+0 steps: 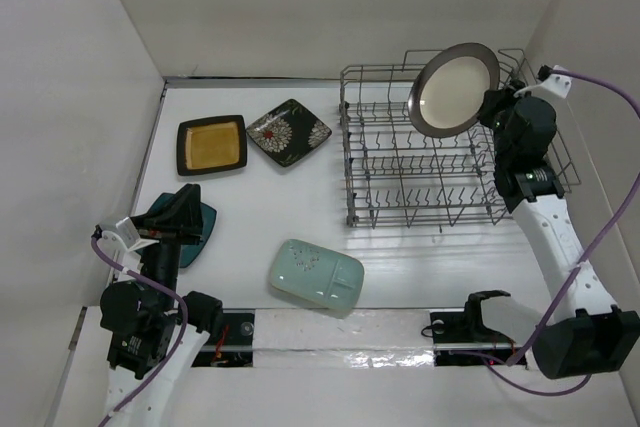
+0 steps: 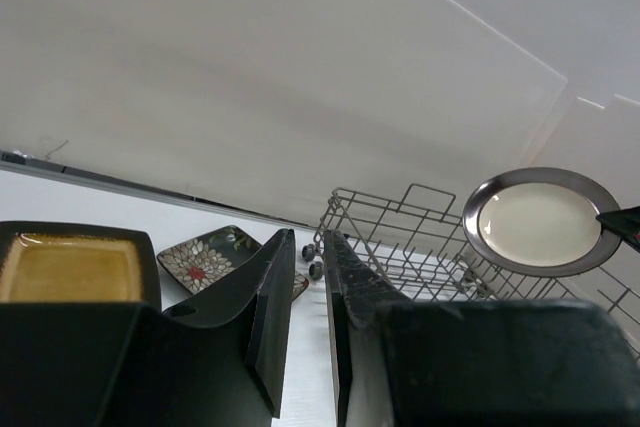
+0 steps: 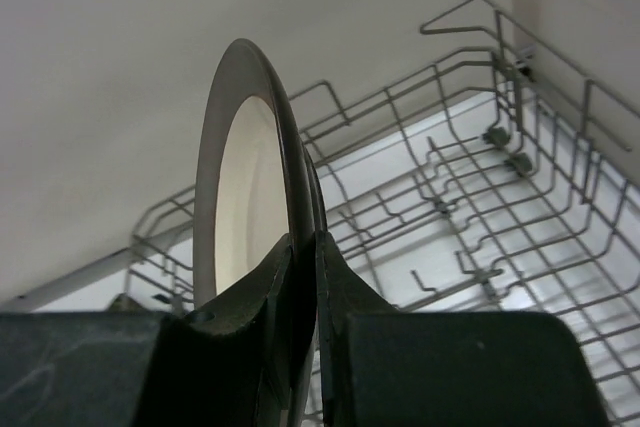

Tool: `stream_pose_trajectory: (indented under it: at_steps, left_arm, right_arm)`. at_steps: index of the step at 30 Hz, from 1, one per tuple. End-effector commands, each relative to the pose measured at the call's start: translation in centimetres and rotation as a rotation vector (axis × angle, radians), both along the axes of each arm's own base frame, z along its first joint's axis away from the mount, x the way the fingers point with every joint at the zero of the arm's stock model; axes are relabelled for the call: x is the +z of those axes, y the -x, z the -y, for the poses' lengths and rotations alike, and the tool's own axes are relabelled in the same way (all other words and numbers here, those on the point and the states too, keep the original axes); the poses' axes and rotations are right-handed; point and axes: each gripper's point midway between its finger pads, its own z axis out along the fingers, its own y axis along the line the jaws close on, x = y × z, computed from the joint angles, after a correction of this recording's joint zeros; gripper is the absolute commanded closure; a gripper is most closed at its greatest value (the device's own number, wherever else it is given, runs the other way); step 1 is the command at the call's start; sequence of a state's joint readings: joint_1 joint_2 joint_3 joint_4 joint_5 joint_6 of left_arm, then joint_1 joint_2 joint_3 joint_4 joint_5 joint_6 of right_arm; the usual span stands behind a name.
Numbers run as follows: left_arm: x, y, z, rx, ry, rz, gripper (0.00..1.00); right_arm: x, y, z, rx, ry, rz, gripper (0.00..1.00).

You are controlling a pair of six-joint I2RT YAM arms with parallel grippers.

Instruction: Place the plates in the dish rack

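Observation:
My right gripper is shut on the rim of the round cream plate with a dark rim. It holds the plate on edge above the back right of the grey wire dish rack. The rack has no plates in it. My left gripper is empty with a narrow gap between its jaws, above the dark teal plate. The yellow-centred black plate, the flowered black plate and the pale mint plate lie flat on the table.
White walls close in the table on the left, back and right. The rack stands close to the right wall. The right arm's purple cable loops beside it. The rack's small wheels face the flowered plate.

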State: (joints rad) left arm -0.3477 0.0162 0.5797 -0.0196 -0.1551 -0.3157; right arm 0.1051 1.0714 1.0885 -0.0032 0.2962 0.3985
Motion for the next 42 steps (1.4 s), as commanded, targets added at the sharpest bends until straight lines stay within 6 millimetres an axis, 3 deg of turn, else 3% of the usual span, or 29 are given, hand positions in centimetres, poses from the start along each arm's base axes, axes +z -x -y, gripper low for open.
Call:
stream_pose_trajectory:
  at_steps: [1, 5, 10, 17, 23, 29, 30, 31, 34, 40, 42]
  left_arm:
    - [2.2, 2.2, -0.4, -0.021, 0.033, 0.108, 0.84]
    - [2.2, 2.3, -0.5, -0.019, 0.038, 0.110, 0.84]
    - [2.2, 2.3, -0.5, -0.017, 0.039, 0.108, 0.84]
    - [2.0, 1.9, -0.4, -0.017, 0.034, 0.095, 0.84]
    - [2.0, 1.8, -0.5, -0.010, 0.034, 0.093, 0.84]
    - [1.8, 1.6, -0.4, -0.014, 0.035, 0.083, 0.84]
    - [1.9, 1.6, -0.3, -0.016, 0.036, 0.085, 0.84]
    - [1.8, 1.5, -0.3, -0.018, 0.035, 0.083, 0.84]
    - [1.8, 1.6, -0.4, -0.015, 0.037, 0.084, 0.84]
    - [1.9, 1.7, -0.5, -0.009, 0.040, 0.088, 0.84]
    - [1.8, 1.6, -0.5, -0.007, 0.039, 0.083, 0.83]
  right_arm:
    - [9.0, 0.4, 2.0, -0.059, 0.064, 0.249, 1.00]
    - [9.0, -1.0, 5.3, -0.148, 0.105, 0.224, 1.00]
    - [7.9, -3.5, 7.1, -0.191, 0.182, 0.171, 1.00]
    - [9.1, -5.7, 9.1, -0.227, 0.292, 0.174, 1.00]
    - [11.4, -7.2, 8.7, -0.196, 0.498, 0.200, 1.00]
    - [10.8, -10.1, 7.9, -0.166, 0.702, 0.105, 1.00]
    - [12.0, -10.2, 8.1, -0.179, 0.740, 0.111, 1.00]
    - [11.4, -10.8, 8.1, -0.168, 0.755, 0.081, 1.00]
    - [13.2, -10.9, 7.7, -0.151, 0.783, 0.102, 1.00]
    - [11.9, -12.0, 6.7, -0.089, 0.807, 0.066, 1.00]
    - [10.3, -12.5, 6.7, -0.090, 0.818, 0.030, 1.00]
